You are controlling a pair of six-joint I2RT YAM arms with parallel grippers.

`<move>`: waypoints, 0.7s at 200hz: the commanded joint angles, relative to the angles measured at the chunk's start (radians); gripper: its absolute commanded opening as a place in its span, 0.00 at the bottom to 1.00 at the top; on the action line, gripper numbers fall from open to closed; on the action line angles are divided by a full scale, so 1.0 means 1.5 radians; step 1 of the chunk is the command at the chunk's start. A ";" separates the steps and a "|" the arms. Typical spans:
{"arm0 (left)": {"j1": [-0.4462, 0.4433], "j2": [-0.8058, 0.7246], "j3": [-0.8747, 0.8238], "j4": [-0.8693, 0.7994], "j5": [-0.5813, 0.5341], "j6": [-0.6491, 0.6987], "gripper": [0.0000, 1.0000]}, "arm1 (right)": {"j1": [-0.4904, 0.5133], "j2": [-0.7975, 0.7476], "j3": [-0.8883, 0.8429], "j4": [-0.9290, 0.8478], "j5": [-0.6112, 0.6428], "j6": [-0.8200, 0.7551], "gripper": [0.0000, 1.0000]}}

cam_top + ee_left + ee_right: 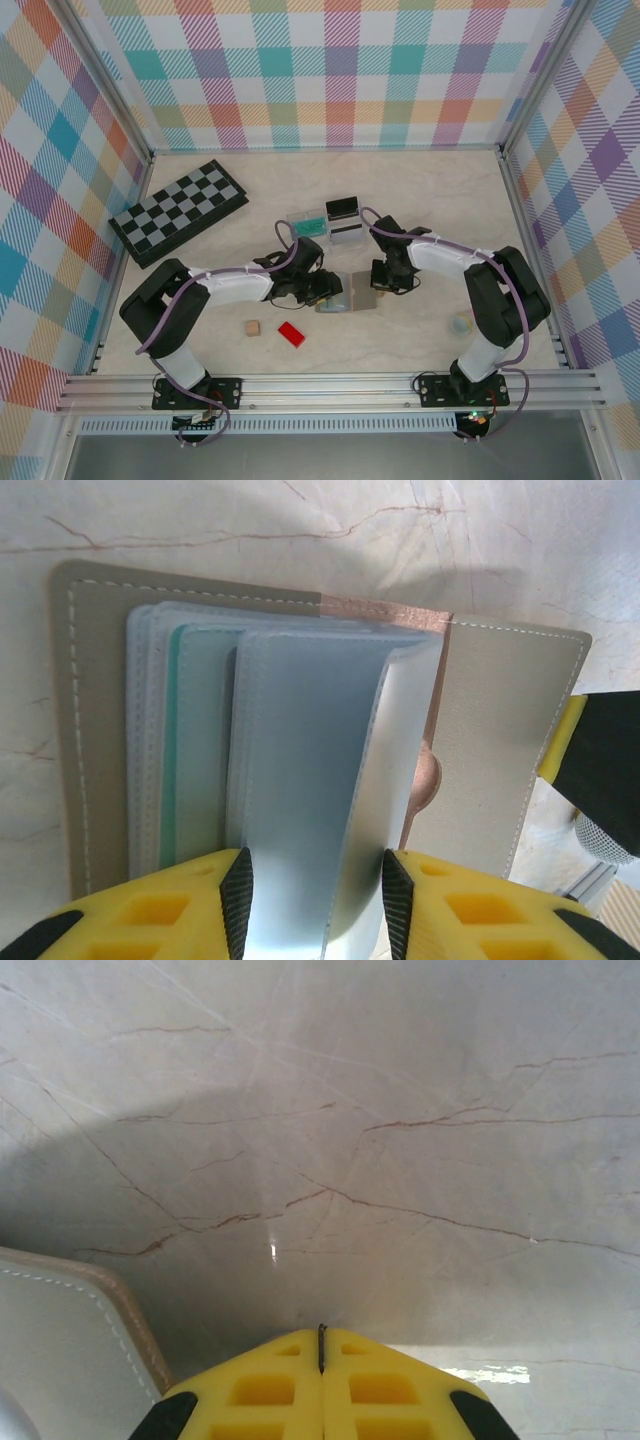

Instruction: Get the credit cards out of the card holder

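Step in hand: pulling cards, judged mid-way, not finished.

Card holder (347, 297) at centre of top view, lying open and flat on marble table (440, 190), between the two grippers. In left wrist view, same card holder (90, 730) across most of frame: grey stitched cover, stack of clear sleeves on top. Teal-edged clear piece (178, 740) tucked in sleeves at centre left, probably a card not yet out. Blue-grey panel (300, 780) running down centre to bottom edge, right rim curling up.

Left gripper (317, 895) at bottom centre of its wrist view, at (322, 287) from above. Jaws part-spread, blue-grey panel between them, pads (237, 895) seeming to touch its sides. Real squeeze or just straddling: cannot tell.

Right gripper (321, 1345) at bottom centre of its view, pressed together, nothing pinched, over bare table. Cover corner at lower left of that frame. From above, at (385, 278), just right of holder.

Three small pieces above centre of top view, well apart from holder: teal-clear (306, 222), black (342, 208), grey (347, 236). Likely cards already out, too small to confirm.

Next move, as a guess: firm pinch on one card only, not sleeve; slide out along sleeve opening; right gripper pinning cover to stop holder dragging.

Also there: chessboard (180, 212) upper left, red block (291, 333) lower centre.
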 commanded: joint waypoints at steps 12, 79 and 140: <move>-0.009 -0.002 0.012 0.033 0.041 0.012 0.41 | 0.000 0.005 -0.010 0.006 -0.026 -0.008 0.05; -0.010 0.000 0.016 0.109 0.088 0.011 0.43 | 0.000 0.002 -0.017 0.044 -0.089 -0.025 0.05; -0.010 0.007 0.015 0.108 0.073 0.009 0.45 | -0.001 0.025 0.000 0.114 -0.217 -0.055 0.06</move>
